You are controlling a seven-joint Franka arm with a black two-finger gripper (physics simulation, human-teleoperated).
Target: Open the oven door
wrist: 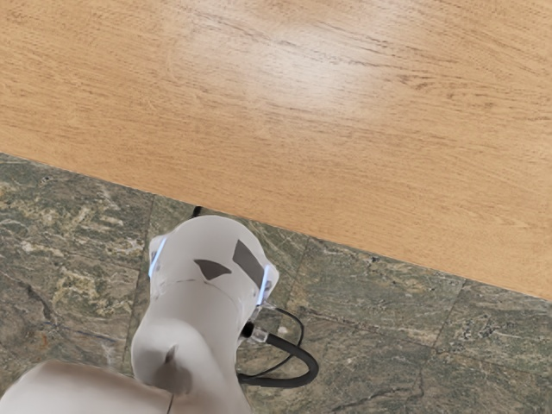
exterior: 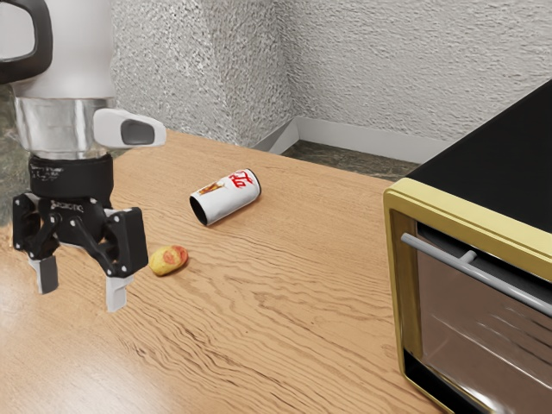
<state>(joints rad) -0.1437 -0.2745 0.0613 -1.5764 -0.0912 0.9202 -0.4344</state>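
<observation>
My gripper [exterior: 80,291] hangs above the table at the exterior view's left, pointing down, its two fingers standing wide apart with nothing between them. The oven [exterior: 403,285], yellow-framed with a black top, stands at the exterior view's right, well away from the gripper. Its glass door [exterior: 483,345] looks closed, and a grey bar handle [exterior: 496,283] runs along the door's upper part. Part of the oven lies beyond the view's edge.
A white can [exterior: 226,198] lies on its side on the wooden table [exterior: 285,345]. A yellow-red fruit [exterior: 168,260] rests between the can and the gripper. In the wrist view the arm's base [wrist: 194,302] stands beside the table's edge [wrist: 285,203], over a stone floor.
</observation>
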